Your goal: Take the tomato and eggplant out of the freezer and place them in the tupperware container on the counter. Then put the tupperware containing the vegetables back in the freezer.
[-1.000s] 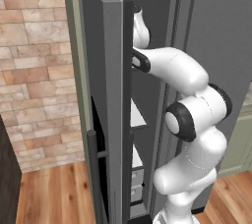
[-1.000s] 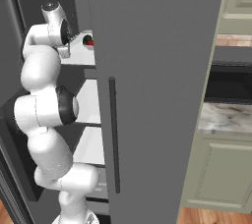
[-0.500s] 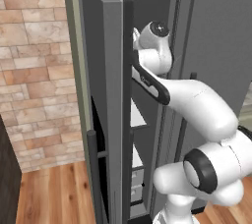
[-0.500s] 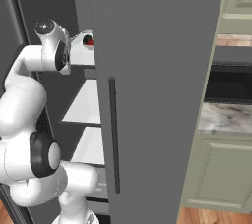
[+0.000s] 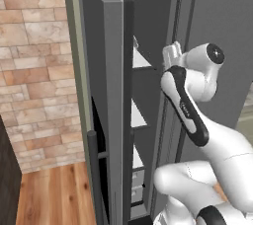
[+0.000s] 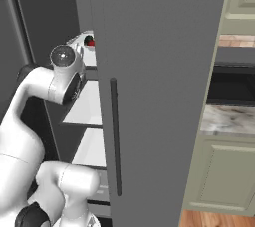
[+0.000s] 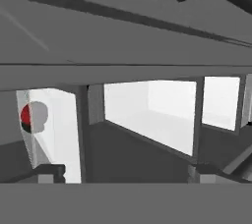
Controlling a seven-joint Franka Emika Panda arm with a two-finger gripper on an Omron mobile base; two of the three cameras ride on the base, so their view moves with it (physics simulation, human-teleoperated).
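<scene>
Sitting on a white shelf high inside the freezer (image 6: 159,96), the tomato (image 6: 91,43) peeked out beside the edge of the big grey door. A dark thing just beside it could not be made out. The gripper (image 7: 125,175) was up near that shelf, its two tips spread wide apart and holding nothing.
</scene>
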